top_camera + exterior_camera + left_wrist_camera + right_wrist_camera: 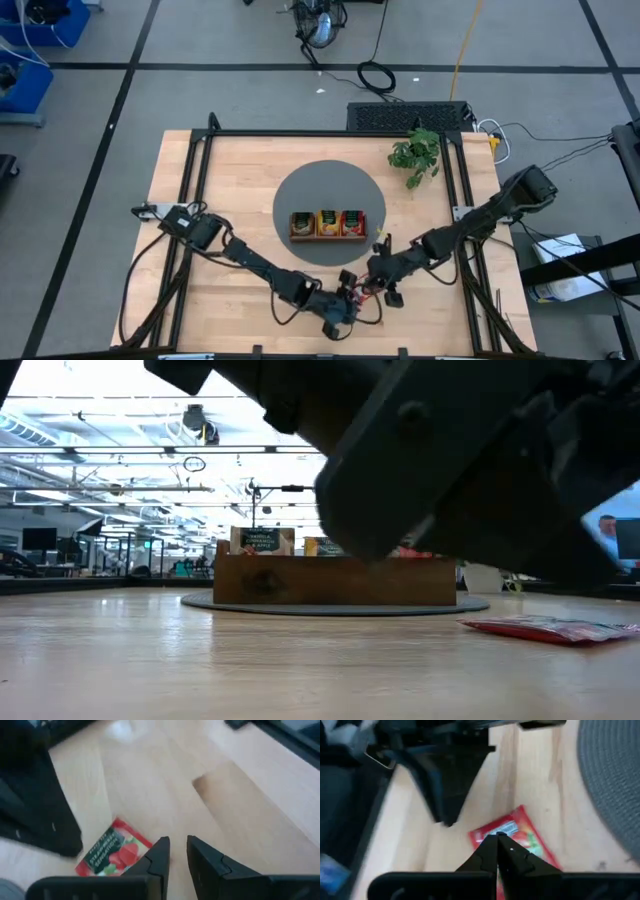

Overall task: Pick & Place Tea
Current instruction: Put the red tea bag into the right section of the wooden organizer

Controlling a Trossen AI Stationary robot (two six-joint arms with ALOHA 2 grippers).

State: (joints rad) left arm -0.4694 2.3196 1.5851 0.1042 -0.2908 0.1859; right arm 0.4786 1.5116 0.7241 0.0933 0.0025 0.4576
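A red tea sachet [520, 832] lies flat on the wooden table near its front edge [366, 291] [552, 628] [112, 852]. My right gripper [499, 839] [378, 281] is shut and hangs over the sachet, which lies apart from it in the low view. My left gripper [178, 845] [351, 300] stands beside the sachet over bare wood, its fingers a narrow gap apart with nothing between them. More tea sachets [327, 221] [262, 541] stand upright in the brown wooden tray [335, 582] [293, 226].
The tray stands on a round grey mat [330, 182] [612, 780] at the table's middle. A small green plant [417, 152] sits at the far right. Black frame rails [195, 180] run along the table's left, right and far sides.
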